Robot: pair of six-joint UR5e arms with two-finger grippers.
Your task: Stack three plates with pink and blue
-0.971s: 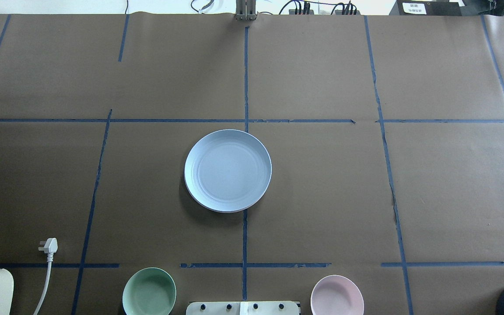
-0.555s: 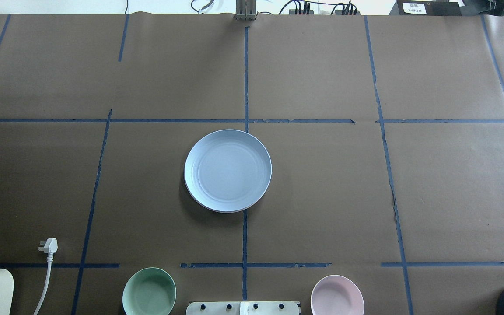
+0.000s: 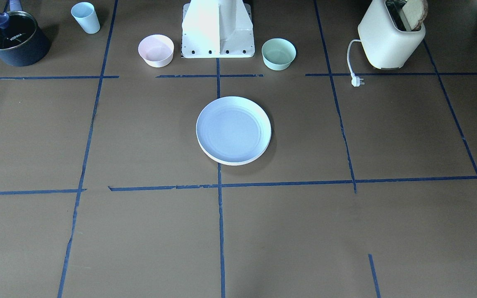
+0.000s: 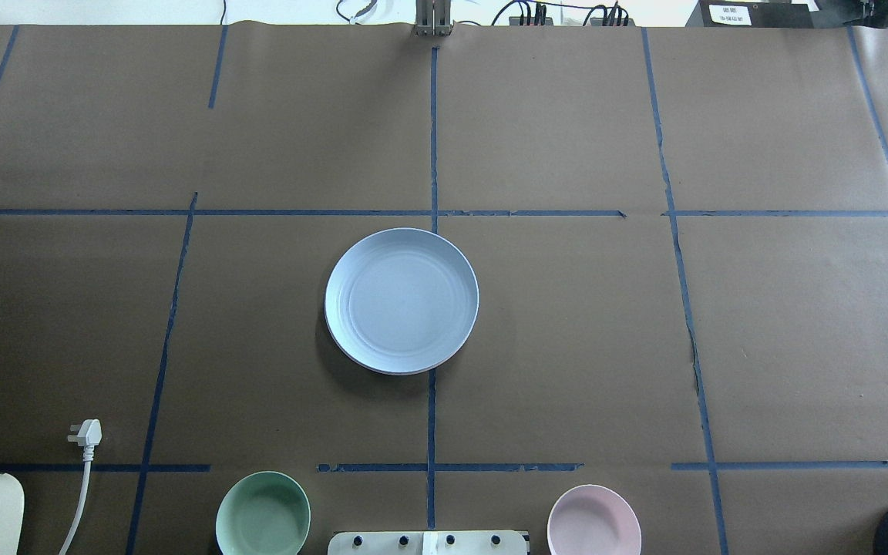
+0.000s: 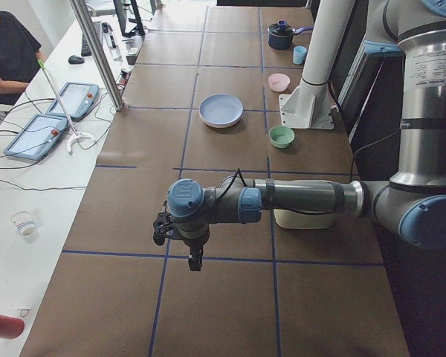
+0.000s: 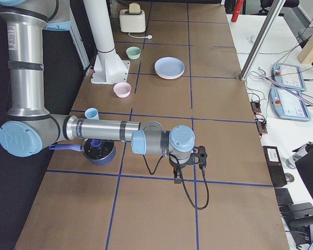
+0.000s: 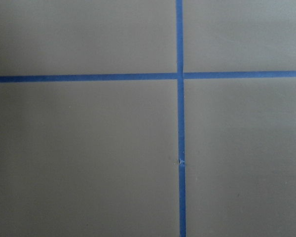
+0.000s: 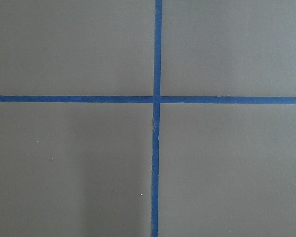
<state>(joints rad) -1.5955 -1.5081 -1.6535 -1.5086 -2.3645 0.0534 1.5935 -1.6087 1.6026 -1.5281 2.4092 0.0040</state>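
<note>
The light blue plate (image 4: 401, 299) lies on top of a stack at the table's centre; it also shows in the front view (image 3: 233, 129). A pale cream rim (image 3: 238, 163) peeks out under it on the operators' side. The pink plate is hidden beneath the blue one. My left gripper (image 5: 195, 264) hangs over the table's left end, far from the stack, seen only in the left side view. My right gripper (image 6: 177, 180) hangs over the right end, seen only in the right side view. I cannot tell whether either is open. Both wrist views show only brown paper and blue tape.
A small mint-green bowl (image 4: 263, 514) and a small pink bowl (image 4: 593, 520) flank the robot base (image 3: 218, 29). A toaster (image 3: 389, 39) with its plug (image 4: 86, 433) stands on my left. A dark pot (image 3: 13, 39) and a blue cup (image 3: 85, 17) stand on my right.
</note>
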